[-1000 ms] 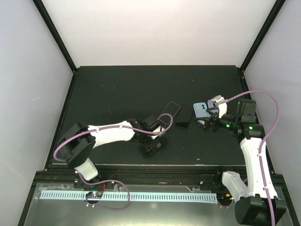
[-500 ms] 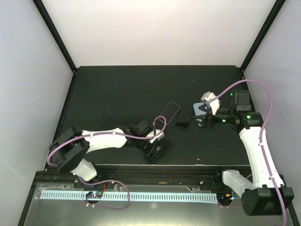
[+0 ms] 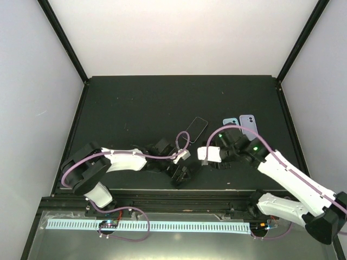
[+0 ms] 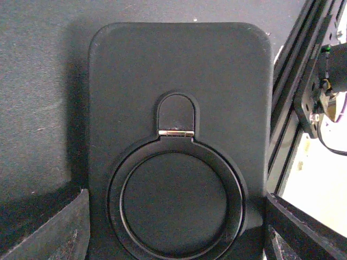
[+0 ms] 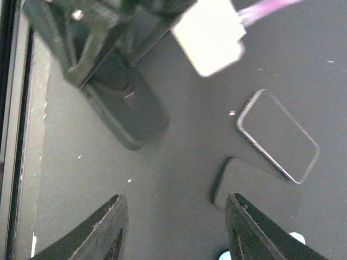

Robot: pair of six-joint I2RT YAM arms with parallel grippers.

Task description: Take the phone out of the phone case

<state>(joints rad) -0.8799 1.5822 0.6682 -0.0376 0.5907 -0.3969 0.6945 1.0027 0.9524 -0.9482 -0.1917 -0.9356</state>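
Ring-backed black phone case (image 4: 179, 135) filling left wrist view, left claw (image 4: 176, 216) flanking it, grip unclear, right claw (image 5: 176, 233) apart, pastel phones (image 3: 248, 123) partly hidden overhead.

Black matte table (image 3: 135, 103) with pale specks. Plain white back wall (image 3: 173, 38) and side walls (image 3: 32, 108). Black corner posts (image 3: 62, 38) slant up at left and right. Black rail (image 3: 217, 196) runs along the table's near edge. Below it, a metal shelf (image 3: 54, 238) carries a pale blue perforated strip (image 3: 179, 225). A small dark part (image 3: 108, 226), possibly a connector, sits on the strip's left half.
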